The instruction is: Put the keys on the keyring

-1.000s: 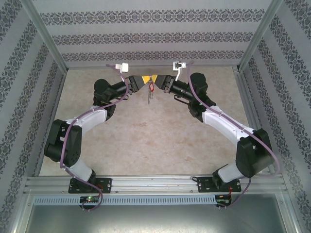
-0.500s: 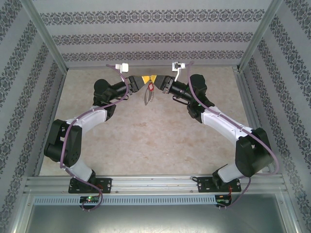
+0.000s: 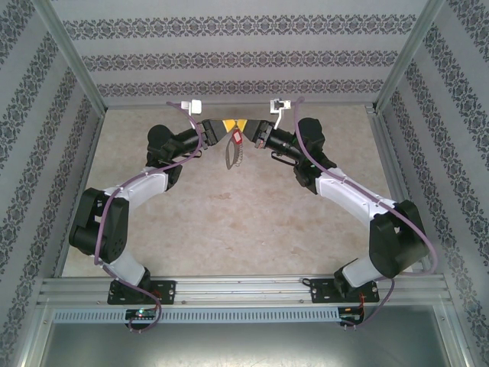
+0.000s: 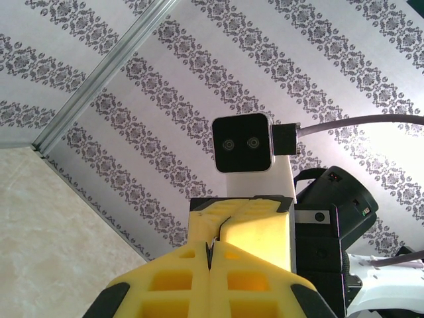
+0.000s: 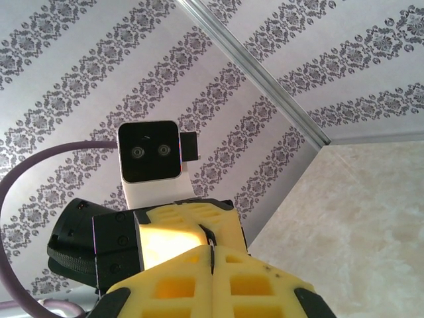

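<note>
Both grippers meet tip to tip high over the far middle of the table. My left gripper (image 3: 224, 125) (image 4: 212, 250) is shut, with a thin metal edge pinched between its yellow pads. Facing it, my right gripper (image 3: 245, 125) (image 5: 211, 255) is shut too, and a thin sliver of metal shows at its tips. Under the meeting point hangs the grey keyring (image 3: 230, 157), slightly tilted. The red tag of the keys (image 3: 238, 138) sits at its top, just under the right fingertips. The wrist views hide which metal part each gripper pinches.
The beige table (image 3: 252, 222) lies well below the hanging keyring. Patterned walls and aluminium posts (image 3: 72, 57) enclose the cell on three sides. Each wrist view faces the other arm's camera (image 4: 242, 142) (image 5: 149, 151) at close range.
My right gripper has closed and edged in toward the left one. The red tag has shifted slightly up and right, and the keyring's lower end has swung a little to the left.
</note>
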Robot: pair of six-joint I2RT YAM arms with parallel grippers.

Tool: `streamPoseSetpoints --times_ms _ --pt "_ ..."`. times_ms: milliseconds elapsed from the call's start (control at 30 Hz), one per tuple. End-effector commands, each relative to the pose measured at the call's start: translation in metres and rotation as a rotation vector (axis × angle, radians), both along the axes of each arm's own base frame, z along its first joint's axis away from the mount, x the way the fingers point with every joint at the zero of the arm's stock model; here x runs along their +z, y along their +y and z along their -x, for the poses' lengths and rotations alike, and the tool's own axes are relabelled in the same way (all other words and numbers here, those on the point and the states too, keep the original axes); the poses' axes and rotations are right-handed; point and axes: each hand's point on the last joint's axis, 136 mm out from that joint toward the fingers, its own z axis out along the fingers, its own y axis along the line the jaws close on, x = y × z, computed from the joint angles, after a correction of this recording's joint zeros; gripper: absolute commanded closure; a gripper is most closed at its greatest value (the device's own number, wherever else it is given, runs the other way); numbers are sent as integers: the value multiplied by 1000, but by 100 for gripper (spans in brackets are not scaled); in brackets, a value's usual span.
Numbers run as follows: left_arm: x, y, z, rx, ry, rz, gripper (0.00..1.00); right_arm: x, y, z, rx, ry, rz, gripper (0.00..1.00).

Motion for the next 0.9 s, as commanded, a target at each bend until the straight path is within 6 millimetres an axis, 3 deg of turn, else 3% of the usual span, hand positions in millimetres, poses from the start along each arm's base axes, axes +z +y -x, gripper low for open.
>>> streamPoseSetpoints --times_ms 0,100,233,433,567,867 --pt "8 -2 7 -5 -53 6 100 14 8 4 57 -51 -15 100" --pt "6 3 5 8 -40 2 79 17 -2 -6 58 -59 24 100" --pt "4 14 3 32 -27 6 72 21 -17 -20 146 -50 53 100" --pt "-5 23 -5 66 0 -46 67 17 -34 -43 285 -9 65 100" --pt "-14 23 -12 55 36 -83 67 14 -30 -42 414 -15 81 100" --pt "-28 24 -22 56 81 -167 67 3 -23 -37 532 -17 112 100"
